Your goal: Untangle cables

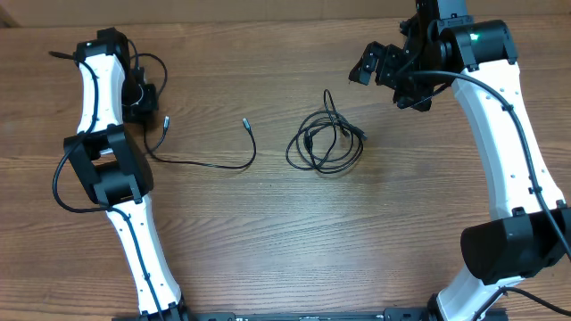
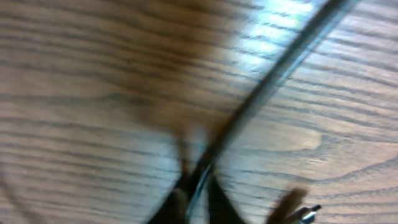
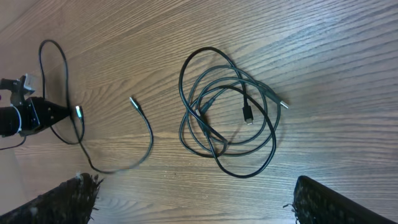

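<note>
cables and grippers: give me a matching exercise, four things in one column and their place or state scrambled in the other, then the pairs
Column one
1. knotted coil
2. loose strand
3. left gripper
4. right gripper

Column two
A. jaws wide apart, holding nothing
B. partway along the loose strand, jaws apparently shut on it
C. several overlapping loops in one bundle, two plug tips showing inside
D. a single open curve lying apart, to the left of the coil in the overhead view

Pairs: 1-C, 2-D, 3-B, 4-A
</note>
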Available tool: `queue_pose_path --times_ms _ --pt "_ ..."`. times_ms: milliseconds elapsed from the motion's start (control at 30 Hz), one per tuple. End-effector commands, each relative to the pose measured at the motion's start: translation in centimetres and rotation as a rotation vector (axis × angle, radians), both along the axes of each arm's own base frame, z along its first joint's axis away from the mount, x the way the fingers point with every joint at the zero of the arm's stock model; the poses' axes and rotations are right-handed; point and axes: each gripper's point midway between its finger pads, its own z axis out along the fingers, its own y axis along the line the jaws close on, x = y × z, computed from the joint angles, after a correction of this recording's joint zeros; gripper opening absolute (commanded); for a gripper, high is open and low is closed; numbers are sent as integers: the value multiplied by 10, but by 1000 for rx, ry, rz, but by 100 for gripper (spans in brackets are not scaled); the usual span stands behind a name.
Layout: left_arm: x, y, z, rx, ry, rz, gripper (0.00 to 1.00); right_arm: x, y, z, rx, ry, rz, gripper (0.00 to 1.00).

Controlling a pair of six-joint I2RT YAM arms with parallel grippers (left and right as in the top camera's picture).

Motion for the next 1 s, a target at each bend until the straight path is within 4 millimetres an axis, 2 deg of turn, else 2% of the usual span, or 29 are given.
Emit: queue_pose_path --times_ms 0,167,267,400,500,600,700,833,933,967 --pt "-49 -5 -84 -32 238 7 4 0 -1 2 -2 -8 1 100" --pt "-54 -7 -80 -39 262 8 4 0 -1 2 -2 -8 1 100" --pt "-49 -6 -69 -30 243 37 4 0 -1 2 -2 -8 1 100" --pt "-24 -1 -32 -10 137 110 4 0 -1 2 -2 -8 1 100" --pt "4 -5 12 -50 1 115 4 0 -1 2 -2 -8 1 100" --pt "36 -18 75 -134 -193 105 4 0 -1 2 -2 -8 1 100" --pt "58 -37 142 -238 -390 69 4 0 -1 2 -2 -8 1 100" --pt "68 -63 217 -368 -593 -2 4 0 -1 2 -2 -8 1 100" --pt "67 -86 276 -485 -739 -71 4 0 -1 2 -2 -8 1 100" --pt "65 -91 289 -515 -768 -84 4 0 -1 2 -2 -8 1 100"
